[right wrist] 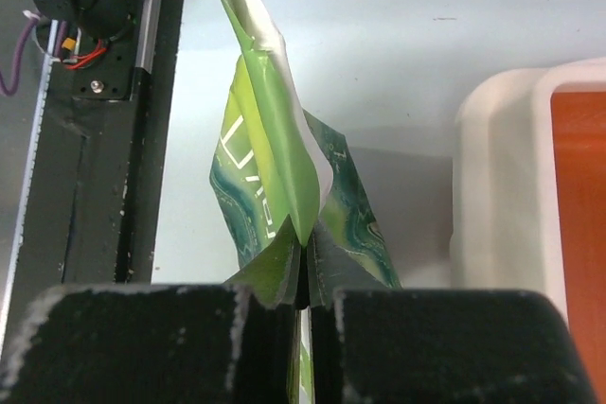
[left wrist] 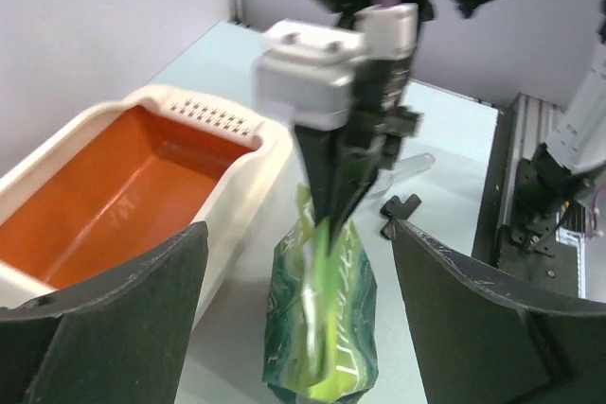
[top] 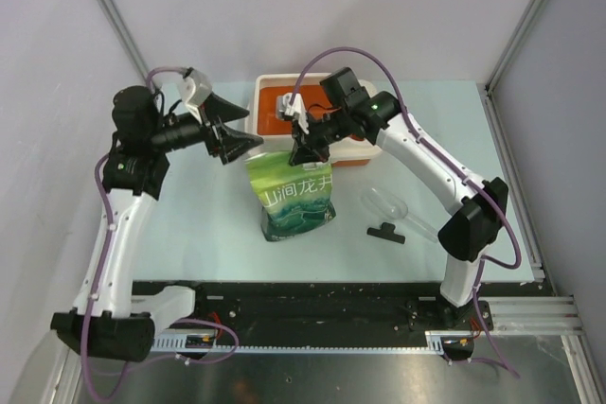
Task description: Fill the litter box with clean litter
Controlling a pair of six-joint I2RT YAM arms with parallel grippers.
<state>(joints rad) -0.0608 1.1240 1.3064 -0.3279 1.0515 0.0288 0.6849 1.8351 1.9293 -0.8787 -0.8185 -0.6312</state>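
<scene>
One right hand [top: 303, 153] tight on the green pouch [top: 298, 198] — litter box [top: 258, 106] just beyond — left hand [top: 251, 130] agape

The litter box [left wrist: 114, 201] was smooth, glossy plastic, green pouch [left wrist: 327, 319] beside it was shiny crinkled film, possibly foil-lined, clear scoop [top: 396, 209] near it was plastic, table [top: 189, 224] under it was matt.
</scene>
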